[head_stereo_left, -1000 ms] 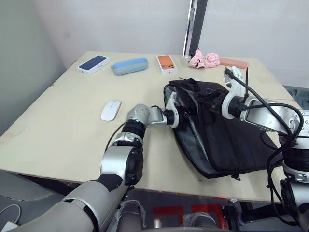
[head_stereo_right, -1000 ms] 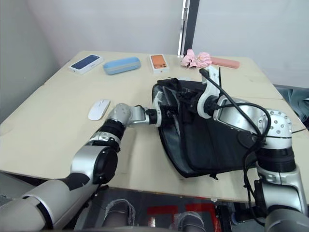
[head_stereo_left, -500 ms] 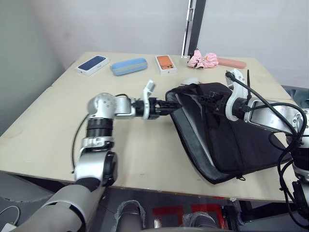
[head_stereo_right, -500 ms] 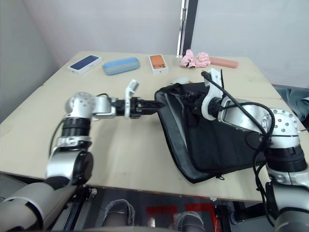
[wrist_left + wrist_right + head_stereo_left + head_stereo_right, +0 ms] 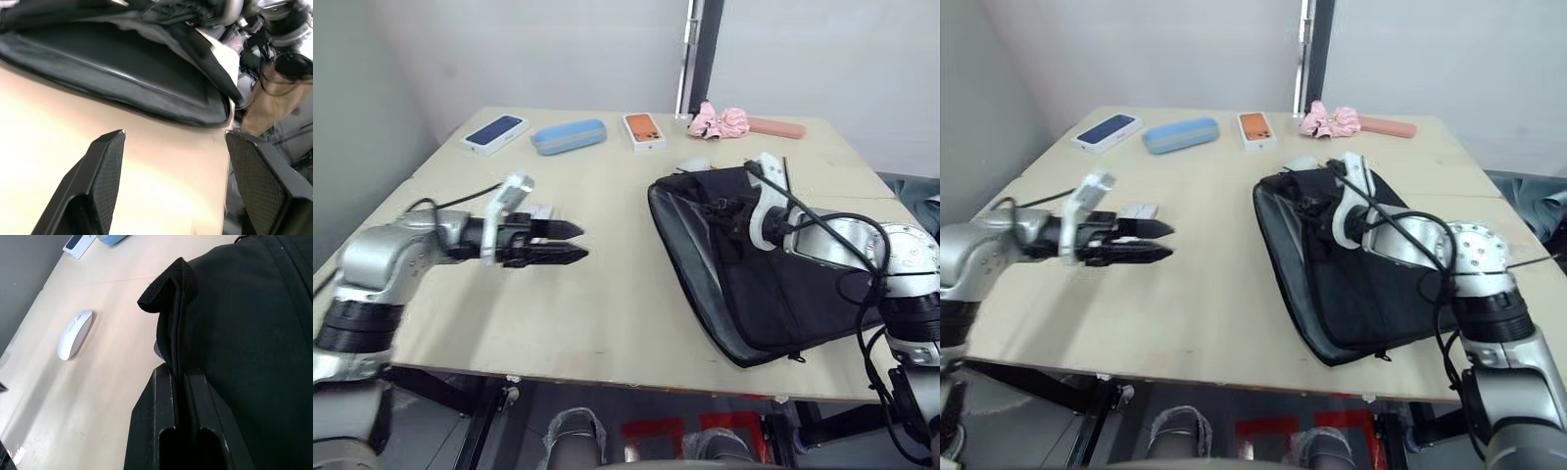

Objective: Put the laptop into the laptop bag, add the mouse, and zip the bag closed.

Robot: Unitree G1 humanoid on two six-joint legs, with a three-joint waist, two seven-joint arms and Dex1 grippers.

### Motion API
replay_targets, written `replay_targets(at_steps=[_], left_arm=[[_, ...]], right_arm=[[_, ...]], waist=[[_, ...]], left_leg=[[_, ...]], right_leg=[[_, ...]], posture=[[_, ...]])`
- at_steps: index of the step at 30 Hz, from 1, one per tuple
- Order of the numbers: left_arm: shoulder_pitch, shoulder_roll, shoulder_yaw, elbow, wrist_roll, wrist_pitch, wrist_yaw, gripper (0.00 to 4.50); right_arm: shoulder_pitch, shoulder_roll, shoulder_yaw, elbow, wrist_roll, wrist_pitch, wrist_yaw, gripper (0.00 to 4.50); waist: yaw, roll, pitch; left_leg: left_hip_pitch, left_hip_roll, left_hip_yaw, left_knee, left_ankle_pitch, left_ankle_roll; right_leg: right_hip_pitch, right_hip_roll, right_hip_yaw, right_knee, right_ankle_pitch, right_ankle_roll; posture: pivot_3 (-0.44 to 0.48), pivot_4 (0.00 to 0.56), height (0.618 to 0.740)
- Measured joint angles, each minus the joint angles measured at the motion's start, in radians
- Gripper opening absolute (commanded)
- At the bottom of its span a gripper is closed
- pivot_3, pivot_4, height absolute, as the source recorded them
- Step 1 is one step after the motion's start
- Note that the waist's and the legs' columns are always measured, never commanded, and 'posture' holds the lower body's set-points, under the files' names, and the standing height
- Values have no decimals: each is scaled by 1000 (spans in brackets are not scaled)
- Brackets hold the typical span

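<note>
On the counter (image 5: 607, 294), the right pincer (image 5: 178, 377) is clamped on a strap of the laptop bag (image 5: 773, 269), while the left pincer (image 5: 573, 243) hovers with fingers apart, and the mouse (image 5: 74, 334) lies beside the bag.

No readable text, label, brand, number or sign in any view. Laptop bag (image 5: 773, 264): plain black fabric, no logo legible. Mouse (image 5: 75, 334): plain white, unmarked. Two phone boxes at far edge of table (image 5: 607, 294) (blue one (image 5: 499, 130), orange one (image 5: 644, 129)): printed phone pictures on lids, any lettering too small to read. Light-blue case (image 5: 570, 136) and pink items (image 5: 724, 120): no markings discernible.
</note>
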Motion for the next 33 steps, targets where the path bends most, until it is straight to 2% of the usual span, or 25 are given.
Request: replay_targets(at_steps=[3,7,12,17,19,22,25,28,33], left_arm=[[49,68,28,21,38,-82,-53,3432],[74,70,102,58,71,-193,-52,3432],[119,93,194,99,111,-292,-28,3432],[214,125,250,140,153,-316,8,3432],[271,124,317,147,175,-350,47,3432],[318,124,375,172,188,-367,69,3432],[328,135,394,197,167,-343,37,3432],[309,170,408,292,160,-303,30,3432],[311,181,430,394,164,-294,18,3432]], right_arm=[[3,-15,34,2,-116,38,127,1329],[2,-57,62,0,-264,69,300,2730],[17,-190,26,-53,-391,70,577,4416],[200,-388,-90,-182,-507,-12,912,4468],[406,-474,-243,-257,-609,-124,1110,4468],[629,-496,-434,-279,-746,-252,1328,4468],[737,-485,-562,-268,-868,-356,1434,4468],[829,-483,-693,-241,-960,-414,1530,4468],[855,-456,-802,-134,-1024,-442,1600,4468]], waist=[[1,0,0],[6,0,0],[7,0,0],[14,0,0],[23,-1,-1],[23,-3,-2],[20,-4,-3],[16,-4,-3],[3,-4,-5]], left_leg=[[-1,0,0,-1,0,0],[-1,0,0,0,0,0],[0,0,0,-1,0,0],[0,1,1,-3,-3,6],[0,1,1,-4,-4,7],[2,2,2,-3,-4,7],[8,2,6,-2,-4,8],[13,3,8,-3,-4,8],[17,3,10,-3,-4,8]], right_leg=[[0,0,-1,-1,0,0],[0,0,-1,-1,0,0],[0,0,0,-1,-1,-2],[-1,0,0,-2,-2,-2],[0,0,-1,-3,-3,-3],[0,0,0,-2,-3,-3],[2,0,4,0,-2,-4],[3,1,7,2,-2,-4],[6,1,9,1,-2,-4]], posture=[[0,150,740],[0,150,740],[0,150,740],[0,150,740],[0,150,740],[0,150,740],[0,150,740],[0,150,740],[0,150,740]])
